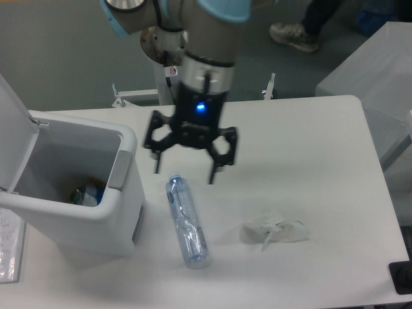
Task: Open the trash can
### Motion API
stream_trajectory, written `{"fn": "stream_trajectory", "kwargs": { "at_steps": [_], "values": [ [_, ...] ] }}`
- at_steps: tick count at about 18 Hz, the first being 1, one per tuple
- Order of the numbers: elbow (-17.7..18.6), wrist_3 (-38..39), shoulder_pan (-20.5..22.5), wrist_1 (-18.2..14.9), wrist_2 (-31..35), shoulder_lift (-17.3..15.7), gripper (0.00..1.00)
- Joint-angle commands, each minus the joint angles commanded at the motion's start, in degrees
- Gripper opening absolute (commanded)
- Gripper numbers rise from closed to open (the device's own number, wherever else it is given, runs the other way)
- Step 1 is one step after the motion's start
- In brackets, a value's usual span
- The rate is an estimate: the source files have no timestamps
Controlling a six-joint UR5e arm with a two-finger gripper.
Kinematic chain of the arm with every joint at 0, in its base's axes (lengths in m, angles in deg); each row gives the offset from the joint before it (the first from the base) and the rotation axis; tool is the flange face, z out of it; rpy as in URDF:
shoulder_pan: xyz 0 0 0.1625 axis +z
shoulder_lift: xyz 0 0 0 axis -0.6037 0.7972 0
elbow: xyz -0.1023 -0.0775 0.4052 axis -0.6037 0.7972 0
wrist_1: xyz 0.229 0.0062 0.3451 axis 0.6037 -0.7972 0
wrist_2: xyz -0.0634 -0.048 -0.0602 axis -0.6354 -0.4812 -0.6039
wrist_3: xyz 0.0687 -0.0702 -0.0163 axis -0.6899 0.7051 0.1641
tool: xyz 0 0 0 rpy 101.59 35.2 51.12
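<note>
Trash can (77, 212) stands with lid (13, 135) upright, opening step judged complete; tool (188, 172), fingers spread and empty, hovers above the plastic bottle (187, 222); next: retreat.

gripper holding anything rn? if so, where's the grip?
Nothing. The gripper is open above the table, its fingers well above the plastic bottle's top end without touching it.

No legible text; only a small unreadable sticker on the robot arm (172, 71).
</note>
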Motion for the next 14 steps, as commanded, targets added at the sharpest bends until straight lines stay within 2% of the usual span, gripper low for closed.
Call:
{"fn": "stream_trajectory", "kwargs": {
  "at_steps": [2, 4, 6, 8, 12, 14],
  "values": [
    [-0.87, -4.40, 1.95, 0.17, 0.35, 2.90, 1.00],
    [-3.24, -7.49, 4.14, 0.09, 0.35, 5.89, 1.00],
    [-4.83, -8.99, 4.41, 0.09, 1.66, 7.57, 1.00],
    [-4.83, -11.88, 4.33, 0.00, 4.29, 8.80, 1.00],
    [-6.41, -23.56, 3.89, -0.17, 9.65, 13.10, 1.00],
    [-7.20, -28.22, 3.80, -0.61, 12.29, 13.99, 1.00]
  ]
}}
